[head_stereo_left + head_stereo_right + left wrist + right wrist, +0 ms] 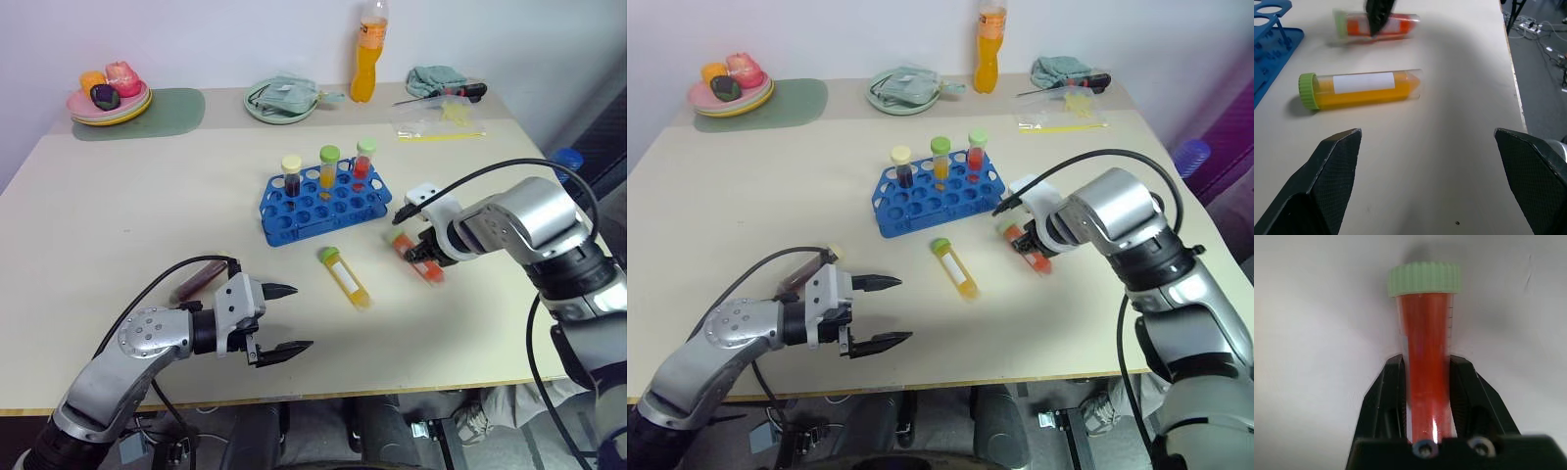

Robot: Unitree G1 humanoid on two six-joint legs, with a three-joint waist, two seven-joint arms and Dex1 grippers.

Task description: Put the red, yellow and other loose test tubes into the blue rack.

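The red tube [1425, 333], green-capped, lies on the table right of the blue rack [279, 223], and my right gripper [423, 257] is shut on its body, pointing down at it. In front of the rack, the yellow tube [345, 277] lies on its side, untouched. At the near left, the dark maroon tube [201, 278] rests just behind my left gripper [289, 318]. That gripper is open, holds nothing and points right toward the yellow tube [1361, 89]. Three capped tubes stand upright in the rack's back row.
An orange drink bottle [367, 54] stands at the back, with a green dish [279, 103] holding a cloth beside it. A plate of fruit [108, 98] on a green mat sits back left. A screwdriver and plastic bag [441, 113] lie back right.
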